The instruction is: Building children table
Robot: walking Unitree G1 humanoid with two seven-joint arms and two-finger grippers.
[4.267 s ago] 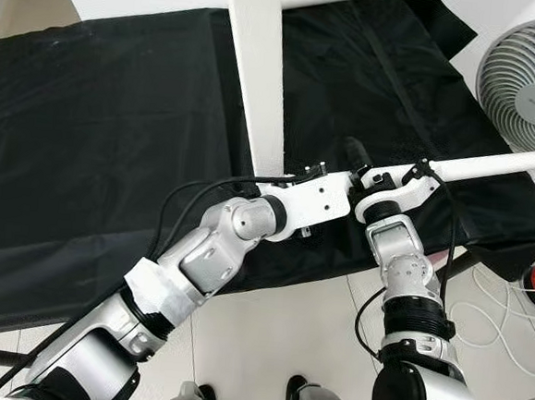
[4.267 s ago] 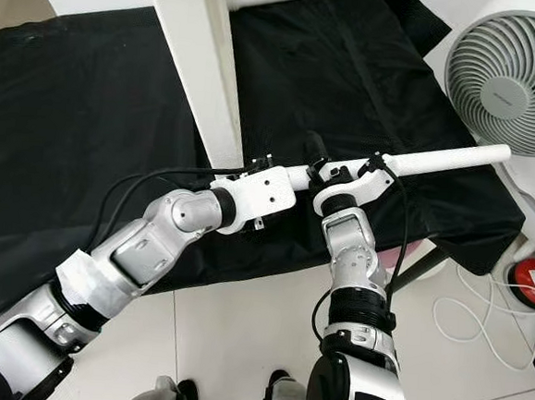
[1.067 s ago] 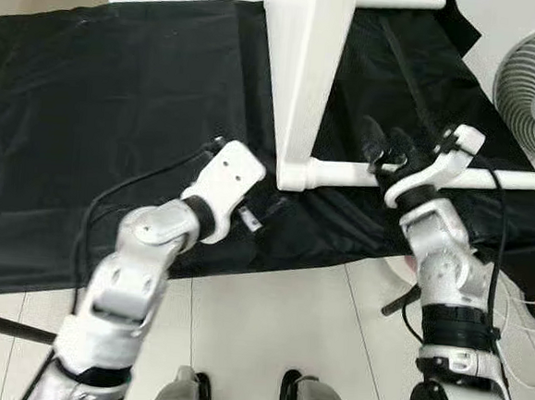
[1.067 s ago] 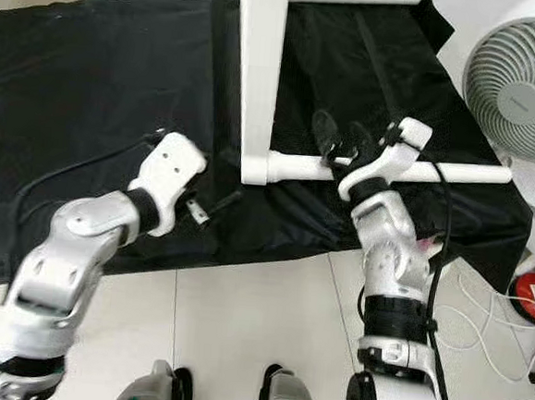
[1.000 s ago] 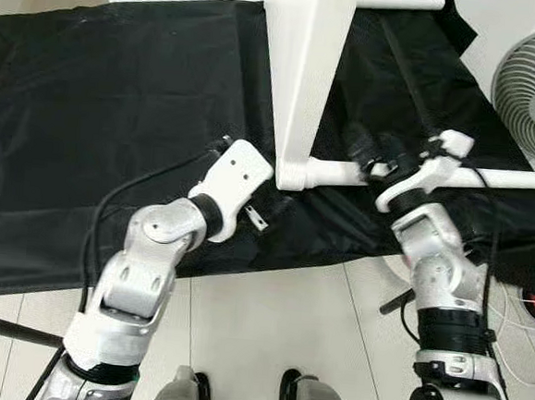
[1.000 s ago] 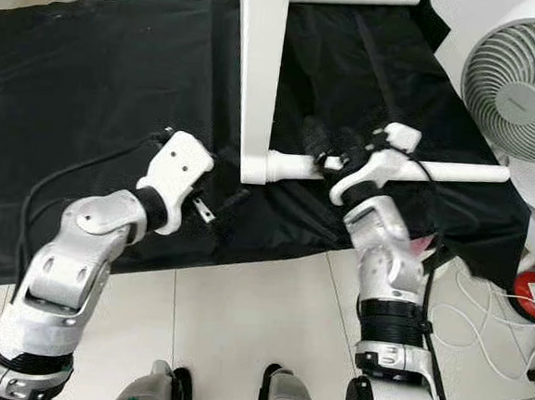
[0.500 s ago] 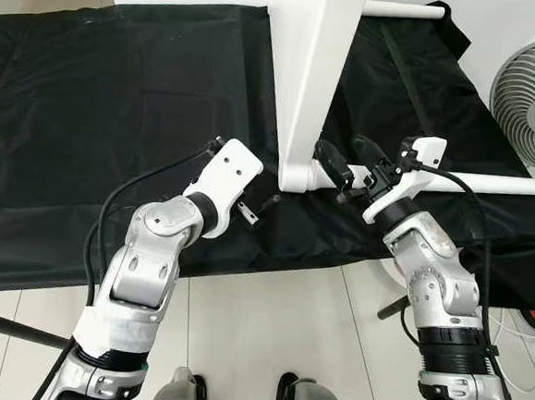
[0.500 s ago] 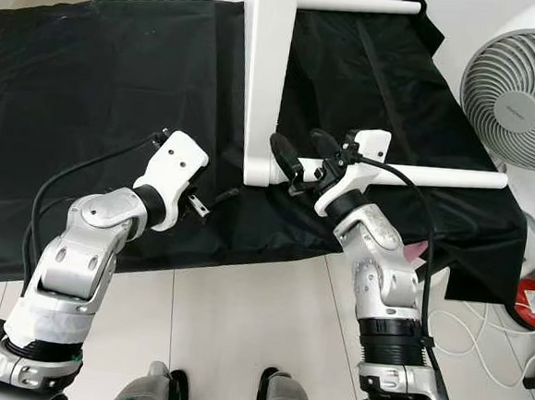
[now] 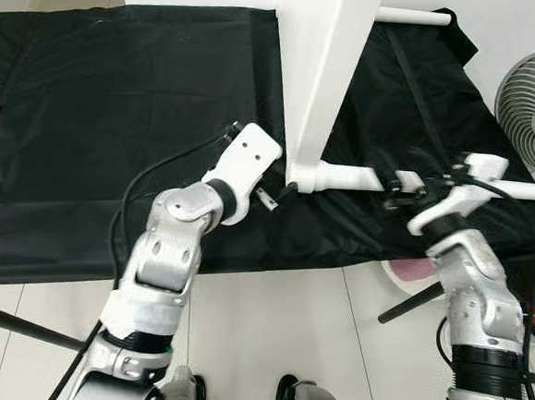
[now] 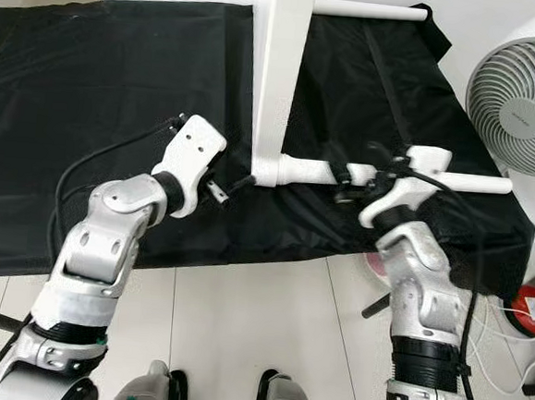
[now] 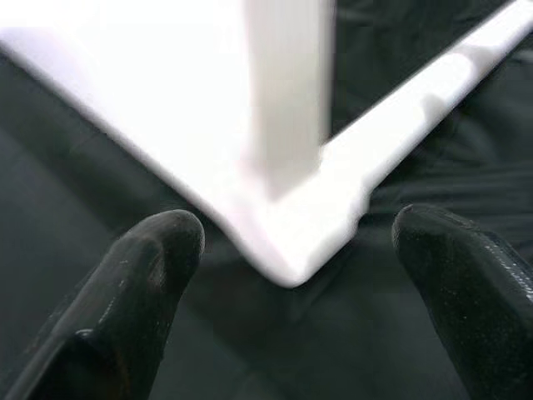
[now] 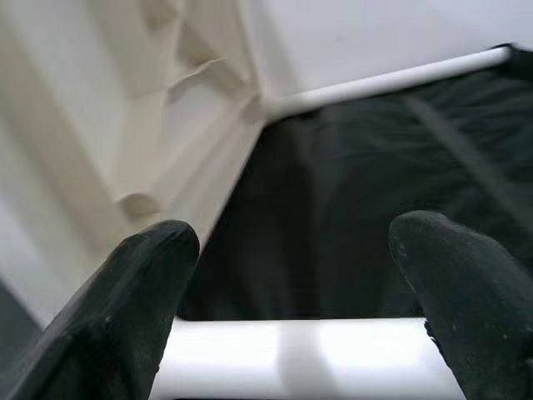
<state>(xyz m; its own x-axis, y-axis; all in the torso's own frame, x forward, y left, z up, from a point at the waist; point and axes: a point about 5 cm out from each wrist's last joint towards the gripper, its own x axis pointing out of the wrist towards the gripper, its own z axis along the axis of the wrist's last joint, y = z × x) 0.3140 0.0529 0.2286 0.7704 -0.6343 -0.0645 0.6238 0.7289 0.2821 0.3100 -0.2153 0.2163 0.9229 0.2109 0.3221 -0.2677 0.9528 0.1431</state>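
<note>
While two legs jut from the tabletop (image 9: 320, 65), left gripper (image 11: 287, 242) and right gripper (image 12: 291, 250) gape wide.

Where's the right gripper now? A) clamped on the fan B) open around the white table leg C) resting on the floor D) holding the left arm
B: the right gripper sits at the white leg lying over the black cloth, and in the right wrist view its two fingers stand apart with the leg crossing between them.
</note>
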